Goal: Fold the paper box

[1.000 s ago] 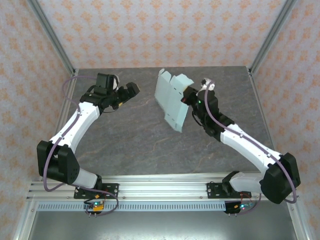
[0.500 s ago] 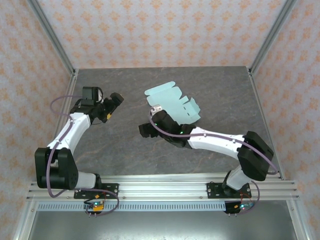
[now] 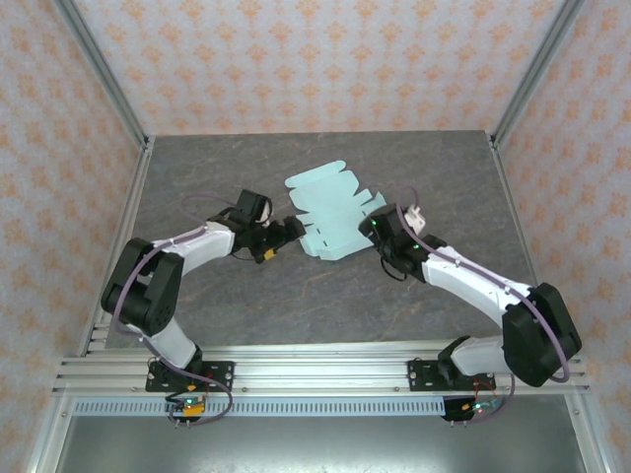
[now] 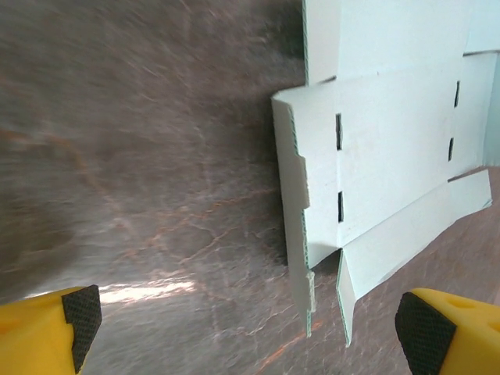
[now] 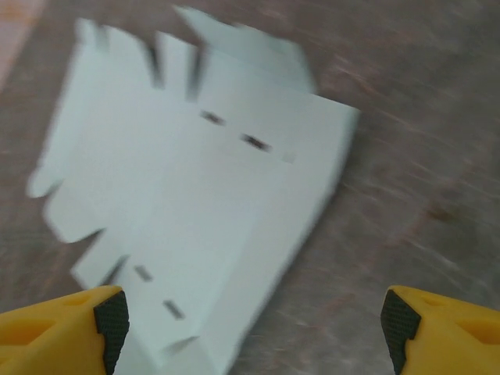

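Paper box (image 3: 330,210) lying flat between the grippers
Left gripper (image 3: 288,231) and right gripper (image 3: 377,228): jaws spread wide (nothing pinched), the unfolded sheet just ahead of both pairs, on the table (image 3: 444,177).

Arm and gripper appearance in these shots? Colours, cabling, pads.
The left arm and right arm have white links, black joints and a purple cable running along each. The left gripper and right gripper have yellow fingers tipped with black textured pads.
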Tool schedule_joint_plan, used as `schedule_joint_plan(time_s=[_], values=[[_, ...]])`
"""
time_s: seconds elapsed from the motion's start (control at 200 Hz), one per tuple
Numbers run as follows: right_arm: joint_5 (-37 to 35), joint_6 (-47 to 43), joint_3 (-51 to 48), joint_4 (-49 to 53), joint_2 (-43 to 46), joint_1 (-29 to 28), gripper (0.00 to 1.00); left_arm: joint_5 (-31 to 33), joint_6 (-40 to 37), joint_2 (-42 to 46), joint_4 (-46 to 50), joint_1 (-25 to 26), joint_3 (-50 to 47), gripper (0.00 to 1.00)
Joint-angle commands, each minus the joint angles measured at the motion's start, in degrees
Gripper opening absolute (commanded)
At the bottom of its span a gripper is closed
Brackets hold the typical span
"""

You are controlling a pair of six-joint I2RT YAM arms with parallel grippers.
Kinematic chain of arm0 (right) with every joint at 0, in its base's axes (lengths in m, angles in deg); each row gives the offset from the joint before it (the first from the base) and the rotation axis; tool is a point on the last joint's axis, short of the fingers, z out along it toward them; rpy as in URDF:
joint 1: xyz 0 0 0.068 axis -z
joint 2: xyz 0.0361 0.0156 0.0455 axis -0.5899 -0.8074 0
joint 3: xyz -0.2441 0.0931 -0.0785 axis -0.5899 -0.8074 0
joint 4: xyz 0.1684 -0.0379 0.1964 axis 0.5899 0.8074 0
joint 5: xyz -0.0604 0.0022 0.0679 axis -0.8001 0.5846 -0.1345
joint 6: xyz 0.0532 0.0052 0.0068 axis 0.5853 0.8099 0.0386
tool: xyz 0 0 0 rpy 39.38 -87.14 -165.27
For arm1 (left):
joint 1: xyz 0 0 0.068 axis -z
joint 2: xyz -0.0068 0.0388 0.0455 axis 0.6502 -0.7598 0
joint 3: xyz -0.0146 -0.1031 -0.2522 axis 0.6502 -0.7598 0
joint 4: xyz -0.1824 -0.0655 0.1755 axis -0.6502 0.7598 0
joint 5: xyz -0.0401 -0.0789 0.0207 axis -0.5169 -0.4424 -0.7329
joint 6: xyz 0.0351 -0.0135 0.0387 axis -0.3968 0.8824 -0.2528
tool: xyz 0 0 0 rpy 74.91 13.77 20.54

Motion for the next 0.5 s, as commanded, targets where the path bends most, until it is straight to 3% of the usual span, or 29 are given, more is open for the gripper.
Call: schedule_joint_plan(time_s=[0.0, 0.12, 0.205, 0.33, 0.496], values=[[6.96, 1.67, -0.45, -0.85, -0.36, 5.83, 0.85, 2.14, 1.21, -0.65, -3.76, 1.31, 2.1, 0.97], [6.93, -11.94, 3.48, 3.03, -2.16, 12.28, 0.86, 4.52, -0.6, -1.84, -1.47, 1.98, 4.51, 0.89], [11.37, -21.73, 7.96, 4.33, -6.17, 15.92, 0.86, 4.26, -1.6, -3.53, -0.49, 2.55, 6.66, 0.85], [9.37, -36.24, 19.16, 12.52, -15.24, 16.26, 0.83, 5.38, -2.72, -5.97, 0.34, 3.75, 8.94, 0.71], [8.93, -44.71, 25.97, 14.18, -22.06, 16.33, 0.8, 7.26, -6.98, -9.64, 3.68, 5.23, 12.24, 0.58]])
